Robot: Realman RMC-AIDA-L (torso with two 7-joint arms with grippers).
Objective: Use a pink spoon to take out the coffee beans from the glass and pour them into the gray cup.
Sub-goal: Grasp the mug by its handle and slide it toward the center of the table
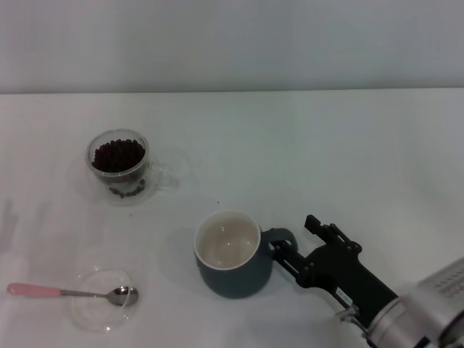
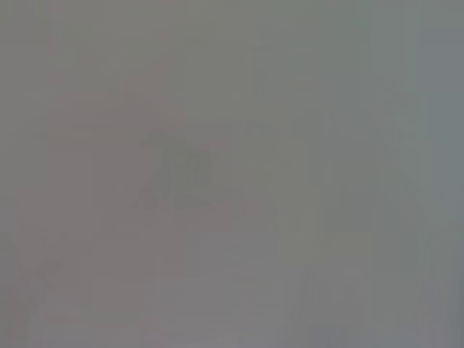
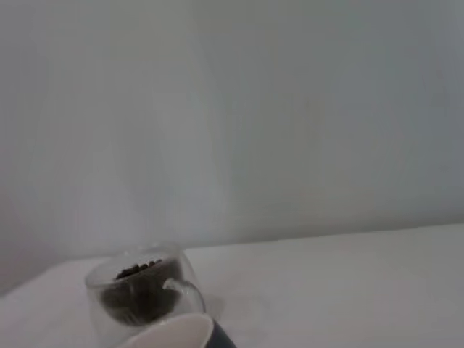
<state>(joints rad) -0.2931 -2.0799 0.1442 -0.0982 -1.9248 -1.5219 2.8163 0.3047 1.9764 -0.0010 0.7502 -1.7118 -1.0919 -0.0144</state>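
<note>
— How many things are on the white table (image 1: 326, 145)?

— Four that I can count. One small clear double-walled glass (image 1: 119, 165) with a side handle sits in the upper left of the head view, holding a heap of dark, nearly black coffee beans (image 1: 117, 154). One rounded blue-gray ceramic cup (image 1: 229, 254) with a cream inside stands low in the middle, upright and with nothing in it that I can see. One flat clear round glass dish (image 1: 104, 299) lies in the lower left. One pink spoon (image 1: 72, 292), with a metal bowl and a pale pink handle, rests with its bowl in that dish, handle sticking out to the left.

— And the arms?

— One shows. The black right gripper (image 1: 279, 250) comes in from the lower right corner, its tips at the cup's loop handle. It's open, not clenched on that handle.

— Anything hard to make out?

— The left wrist view is a blank gray blur. The right wrist view catches the glass (image 3: 141, 297) and its beans (image 3: 138, 270) low in frame, with only a sliver of the cup's rim (image 3: 177, 335), cut off at the bottom edge.
</note>
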